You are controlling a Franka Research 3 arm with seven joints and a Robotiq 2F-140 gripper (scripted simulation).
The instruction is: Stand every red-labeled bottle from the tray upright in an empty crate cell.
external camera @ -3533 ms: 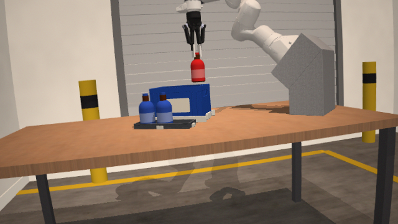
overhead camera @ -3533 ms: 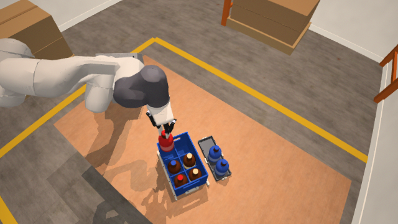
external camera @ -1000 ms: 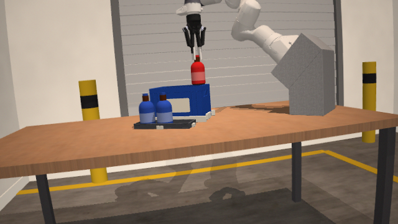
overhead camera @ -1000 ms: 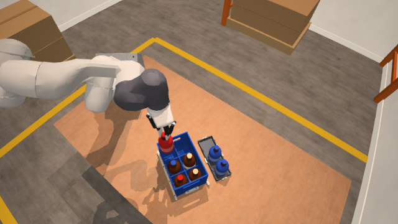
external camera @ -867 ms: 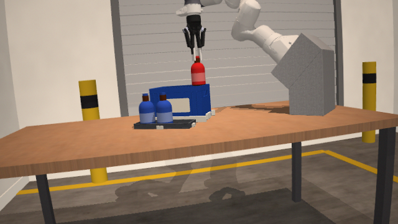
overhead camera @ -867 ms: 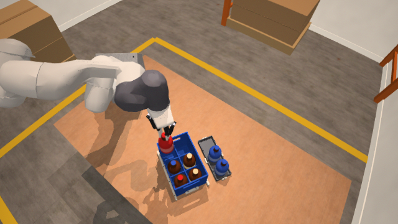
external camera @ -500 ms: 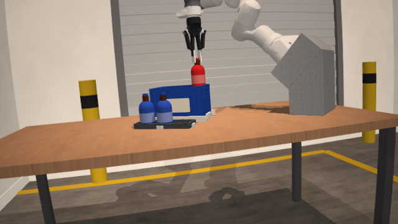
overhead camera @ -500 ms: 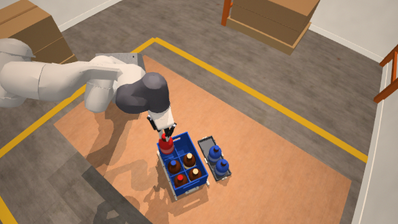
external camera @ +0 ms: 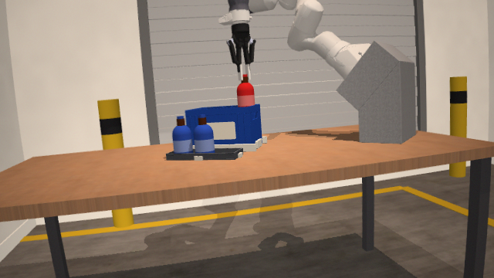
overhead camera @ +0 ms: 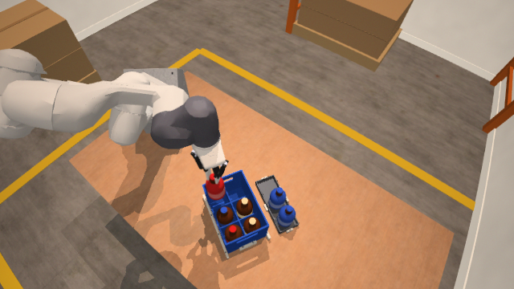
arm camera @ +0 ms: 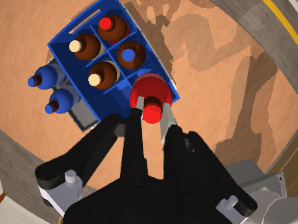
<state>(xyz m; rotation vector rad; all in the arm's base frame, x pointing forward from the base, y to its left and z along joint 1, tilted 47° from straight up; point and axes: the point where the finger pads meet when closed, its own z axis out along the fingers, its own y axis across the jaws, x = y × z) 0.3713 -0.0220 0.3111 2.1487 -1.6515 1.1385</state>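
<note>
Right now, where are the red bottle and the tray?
Red bottle (overhead camera: 215, 189) (external camera: 245, 94) (arm camera: 149, 90): top, exterior and wrist views, on its body.
Tray (overhead camera: 264, 188) (external camera: 228, 155): top view, bare floor; exterior view, near side.

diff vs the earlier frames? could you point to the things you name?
The red bottle (overhead camera: 215, 189) (external camera: 245, 95) (arm camera: 150, 92) has come down, from above the crate's rim (overhead camera: 263, 229) (external camera: 216, 107) (arm camera: 54, 50) to about rim level in the exterior view, the gripper (overhead camera: 215, 177) (external camera: 245, 75) (arm camera: 151, 108) lowering with it. Nothing let go: its neck is still between the fingers. Unchanged: crate, its four bottles, tray (overhead camera: 266, 189) (external camera: 228, 154) (arm camera: 85, 117), two blue bottles on it.
</note>
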